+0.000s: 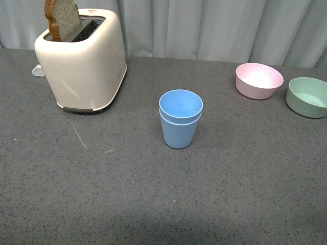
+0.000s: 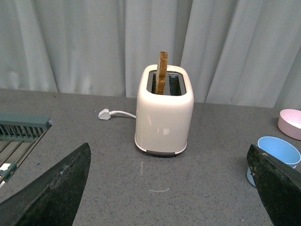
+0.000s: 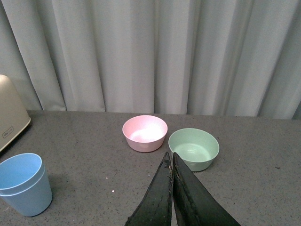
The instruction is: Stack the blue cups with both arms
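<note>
The two blue cups [image 1: 180, 119] stand upright near the middle of the grey table, one nested inside the other. They also show in the left wrist view [image 2: 277, 155] and in the right wrist view [image 3: 23, 183]. Neither arm shows in the front view. My left gripper [image 2: 169, 188] is open and empty above the table, with the cups beside one of its fingers [image 2: 277, 188]. My right gripper [image 3: 170, 157] is shut and empty, away from the cups and pointing toward the bowls.
A cream toaster [image 1: 84, 58] with a slice of bread [image 1: 61, 19] stands at the back left; its white plug [image 2: 104, 114] lies behind it. A pink bowl [image 1: 258, 80] and a green bowl [image 1: 308, 96] sit at the back right. A grey rack [image 2: 21, 129] shows beyond the left gripper.
</note>
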Controlling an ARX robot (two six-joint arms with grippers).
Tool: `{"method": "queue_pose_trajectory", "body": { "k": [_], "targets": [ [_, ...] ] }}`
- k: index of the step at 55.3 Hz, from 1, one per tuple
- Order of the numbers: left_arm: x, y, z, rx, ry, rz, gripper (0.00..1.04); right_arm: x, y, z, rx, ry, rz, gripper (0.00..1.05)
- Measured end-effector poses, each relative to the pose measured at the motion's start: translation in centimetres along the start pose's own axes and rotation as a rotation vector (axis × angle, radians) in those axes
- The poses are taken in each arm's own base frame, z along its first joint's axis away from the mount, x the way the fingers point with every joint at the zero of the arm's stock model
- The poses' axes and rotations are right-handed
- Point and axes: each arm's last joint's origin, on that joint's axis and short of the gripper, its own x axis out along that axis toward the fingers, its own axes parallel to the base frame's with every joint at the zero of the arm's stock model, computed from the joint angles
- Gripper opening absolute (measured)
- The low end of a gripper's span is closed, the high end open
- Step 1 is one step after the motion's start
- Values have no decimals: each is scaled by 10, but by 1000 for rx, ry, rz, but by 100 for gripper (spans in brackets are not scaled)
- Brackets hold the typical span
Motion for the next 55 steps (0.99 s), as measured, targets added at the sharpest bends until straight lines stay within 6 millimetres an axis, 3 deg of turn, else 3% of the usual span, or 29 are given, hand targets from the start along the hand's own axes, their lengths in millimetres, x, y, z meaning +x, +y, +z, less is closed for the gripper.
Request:
{"method": "queue_pose_trajectory", "body": {
  "k": [55],
  "targets": [
    [0,0,0,0,0,0,98,-35,0,4,0,-20,0,1]
  ]
}}
